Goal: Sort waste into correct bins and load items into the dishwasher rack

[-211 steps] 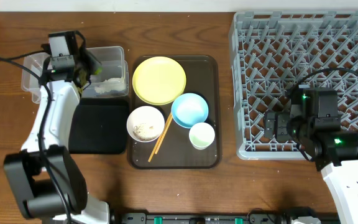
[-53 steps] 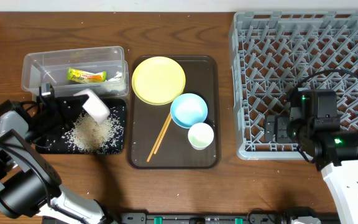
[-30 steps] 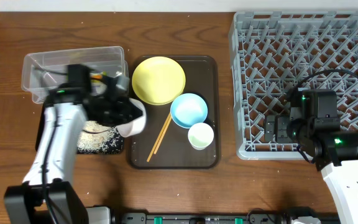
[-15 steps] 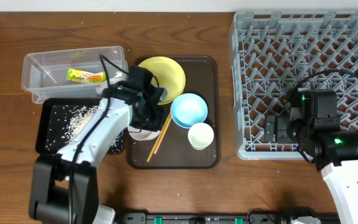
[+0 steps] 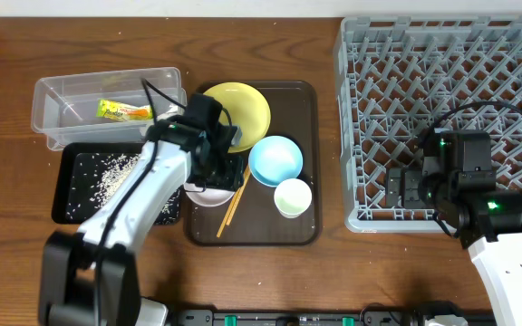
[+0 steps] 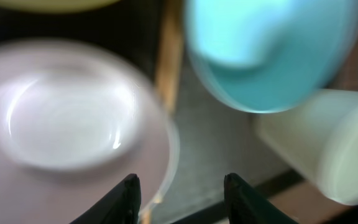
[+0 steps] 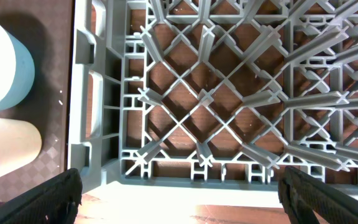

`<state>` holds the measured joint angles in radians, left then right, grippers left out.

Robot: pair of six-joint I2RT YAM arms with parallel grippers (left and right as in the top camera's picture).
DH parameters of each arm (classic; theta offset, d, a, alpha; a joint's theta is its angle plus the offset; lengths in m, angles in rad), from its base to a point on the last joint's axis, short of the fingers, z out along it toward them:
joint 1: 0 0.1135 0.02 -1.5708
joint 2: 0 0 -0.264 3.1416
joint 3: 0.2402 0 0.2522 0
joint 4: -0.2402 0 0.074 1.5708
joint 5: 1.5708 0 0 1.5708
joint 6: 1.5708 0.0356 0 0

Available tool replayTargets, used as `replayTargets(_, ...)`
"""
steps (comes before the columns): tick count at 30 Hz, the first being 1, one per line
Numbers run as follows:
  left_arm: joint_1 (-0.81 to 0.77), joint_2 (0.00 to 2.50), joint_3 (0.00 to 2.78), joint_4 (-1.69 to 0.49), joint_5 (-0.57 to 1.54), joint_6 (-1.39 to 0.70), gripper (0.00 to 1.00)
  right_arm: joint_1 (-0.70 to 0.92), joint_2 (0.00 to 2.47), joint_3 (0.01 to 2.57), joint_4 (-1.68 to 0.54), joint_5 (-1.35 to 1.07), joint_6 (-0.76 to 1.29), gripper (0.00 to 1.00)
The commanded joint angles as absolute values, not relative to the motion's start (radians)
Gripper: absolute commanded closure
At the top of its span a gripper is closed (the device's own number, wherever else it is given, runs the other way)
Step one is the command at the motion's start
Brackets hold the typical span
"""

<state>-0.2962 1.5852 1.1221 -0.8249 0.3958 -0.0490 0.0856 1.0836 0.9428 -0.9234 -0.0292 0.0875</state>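
**Operator:** Where does each thing lie?

**Technician:** Largest first.
- The large square grey plastic dishwasher rack [image 5: 442,118] stands at the right with no dish in it.
- The dark brown rectangular serving tray [image 5: 308,118] sits at centre.
- The clear rectangular plastic tub [image 5: 62,98] holds the green-and-yellow snack wrapper [image 5: 125,110].
- The shallow black rectangular tray [image 5: 69,201], just in front of the tub, holds the loose white rice scraps [image 5: 107,174].
- On the serving tray lie the round yellow plate [image 5: 247,113], the light blue bowl [image 5: 277,160], the white bowl [image 5: 208,192], the small white cup [image 5: 294,196] and the pair of wooden chopsticks [image 5: 229,213].

**Operator:** And the hands?

**Technician:** The left hand [image 6: 182,193] hovers low over the white bowl. Its fingers are apart, the bowl's rim runs between them, and it is clamped on nothing. The right hand [image 7: 179,202] hangs over the rack's near left corner, fingers wide apart and holding nothing.

**Operator:** How is this step done well?

**Technician:** The waste appears sorted, so loading is likely what remains. Lift the left hand straight up, clear of the rim, before any sideways travel. The chopsticks lie just beside the bowl and the blue bowl is near, so either could be knocked. The rack is well apart from the left arm, so the right arm is probably better placed to load it.

**Operator:** Surface and room?

**Technician:** The brown wood-grain worktop [image 5: 261,45] is flat. Only a strip of white wall shows beyond it.
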Motion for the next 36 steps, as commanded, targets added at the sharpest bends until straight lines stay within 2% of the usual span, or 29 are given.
replayTargets(1,-0.316,1.507,1.158,-0.826,0.494,-0.050,0.51,0.070,1.079,0.963,-0.924,-0.027,0.096,0.01)
replayTargets(5,-0.376,1.500,1.156,-0.824,0.492,-0.051,0.45,0.070,1.079,0.963,-0.924,-0.027,0.096,0.01)
replayTargets(13,-0.519,1.561,1.121,-0.767,0.473,-0.059,0.44,0.070,1.079,0.963,-0.927,-0.027,0.097,0.01)
replayTargets(20,-0.595,1.677,1.121,-0.768,0.354,-0.096,0.45,0.070,1.079,0.963,-0.937,-0.027,0.096,0.01)
replayTargets(22,-0.604,1.707,1.121,-0.768,0.354,-0.121,0.55,0.070,1.079,0.963,-0.940,-0.027,0.096,0.01)
replayTargets(24,-0.606,1.715,1.121,-0.769,0.355,-0.138,0.77,0.070,1.079,0.963,-0.941,-0.027,0.097,0.01)
replayTargets(27,-0.605,1.698,1.124,-0.769,0.355,-0.145,0.91,0.070,1.079,0.963,-0.940,-0.027,0.096,0.01)
replayTargets(29,-0.605,1.669,1.128,-0.773,0.355,-0.145,0.94,0.070,1.079,0.963,-0.940,-0.027,0.096,0.01)
replayTargets(36,-0.535,1.486,1.139,-0.778,0.422,-0.145,0.94,0.070,1.079,0.963,-0.905,-0.027,0.097,0.01)
